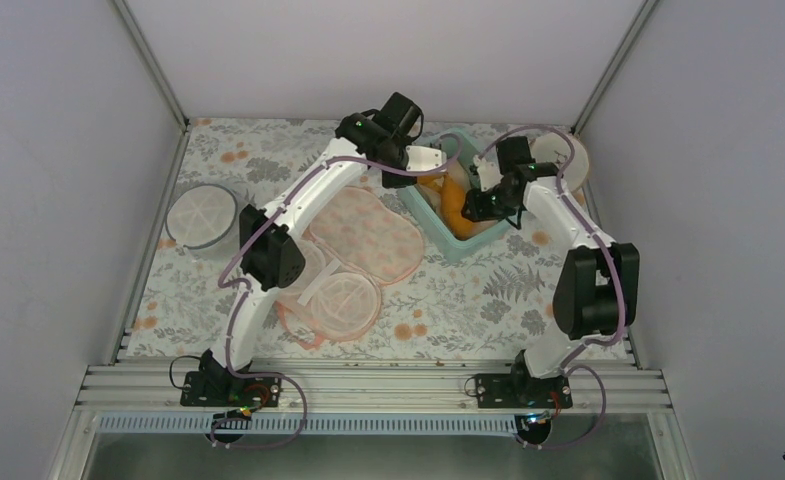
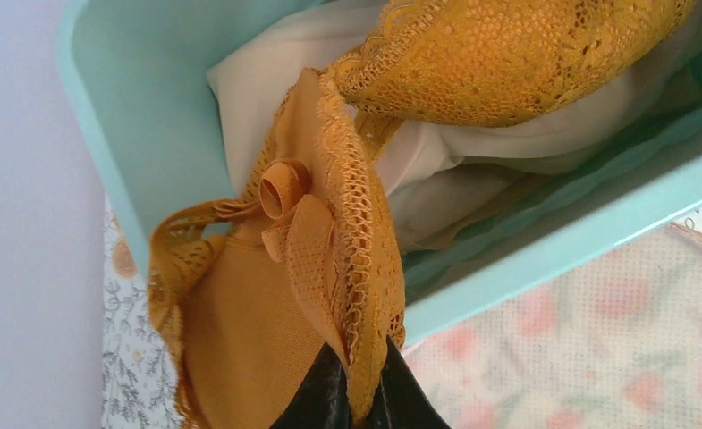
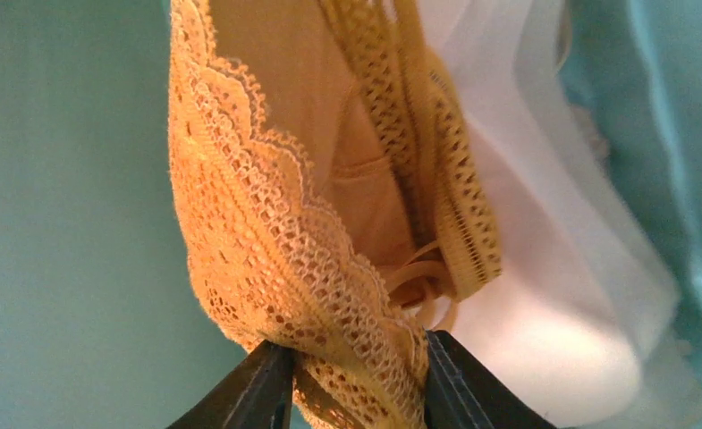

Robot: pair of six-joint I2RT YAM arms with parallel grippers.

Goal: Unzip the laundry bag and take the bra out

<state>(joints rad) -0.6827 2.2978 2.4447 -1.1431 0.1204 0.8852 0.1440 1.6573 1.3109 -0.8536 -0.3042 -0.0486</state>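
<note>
Our left gripper [image 2: 354, 395] pinches the lace edge of the bra [image 2: 257, 331], jaws pressed together. The laundry bag [image 1: 373, 238] lies open on the table [image 1: 468, 300], just left of the teal bin [image 2: 114, 134] holding the bra. Our right gripper [image 3: 356, 380] stands partly spread, with lace between its fingers.

The laundry bag [image 1: 373, 240] lies unzipped, flat — orange lace bra [image 2: 240, 331] drapes into teal bin [image 2: 123, 116].
</note>
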